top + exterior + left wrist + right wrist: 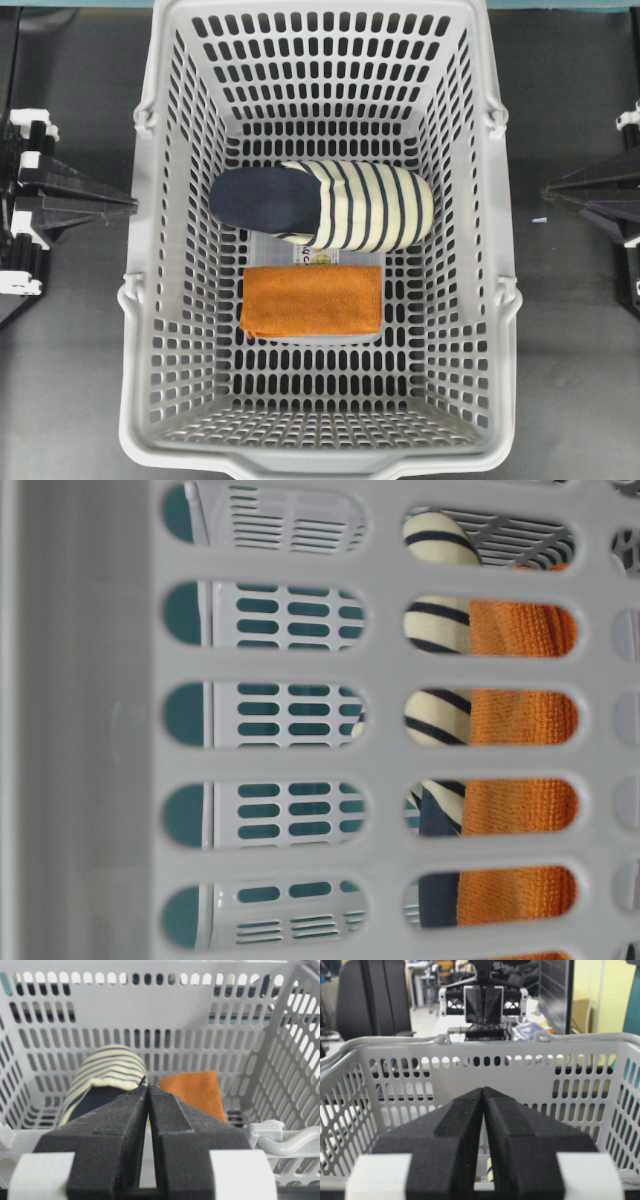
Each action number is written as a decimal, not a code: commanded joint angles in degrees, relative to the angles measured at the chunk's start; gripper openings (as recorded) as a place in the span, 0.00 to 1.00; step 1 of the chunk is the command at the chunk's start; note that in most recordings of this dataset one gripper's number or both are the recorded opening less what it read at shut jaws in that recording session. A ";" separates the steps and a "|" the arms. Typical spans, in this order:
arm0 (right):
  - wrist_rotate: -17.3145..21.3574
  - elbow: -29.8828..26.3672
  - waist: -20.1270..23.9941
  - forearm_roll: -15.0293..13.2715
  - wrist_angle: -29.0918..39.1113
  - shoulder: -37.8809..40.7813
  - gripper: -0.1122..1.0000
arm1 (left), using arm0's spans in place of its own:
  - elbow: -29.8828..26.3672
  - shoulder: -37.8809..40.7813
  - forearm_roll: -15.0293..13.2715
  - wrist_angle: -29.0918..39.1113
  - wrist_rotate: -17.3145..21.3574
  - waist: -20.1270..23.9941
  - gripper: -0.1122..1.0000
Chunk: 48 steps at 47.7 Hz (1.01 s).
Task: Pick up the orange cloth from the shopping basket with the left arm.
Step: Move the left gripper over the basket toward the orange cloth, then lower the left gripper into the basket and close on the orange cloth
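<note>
My left hand (pixel 148 1091) is closed and empty outside the shopping basket (pixel 150 300). The orange cloth (pixel 312 300) looks soft, light; I'd pinch 1 edge.

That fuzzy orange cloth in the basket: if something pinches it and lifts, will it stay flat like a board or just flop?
Probably flop: the orange cloth looks like soft folded terry, so the layers would likely droop and unfold. It also seems light for its size. The nap should give good grip, not slip. It lies partly on a clear box, apparently beside the striped slipper.
</note>
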 commanded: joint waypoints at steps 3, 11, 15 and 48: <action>0.53 -0.18 0.26 0.44 -0.09 0.79 0.13 | -4.31 1.32 2.37 1.67 -2.72 0.35 0.14; 1.76 0.00 0.26 0.70 0.97 0.62 0.10 | -10.11 4.04 2.37 9.67 -5.45 0.18 0.11; 2.02 -0.09 0.44 0.70 1.05 0.26 0.10 | -14.50 6.15 2.37 15.12 -5.80 -0.18 0.11; 2.02 -0.18 2.55 0.70 2.02 -0.70 0.10 | -52.91 42.54 2.46 56.95 -6.15 -6.68 0.11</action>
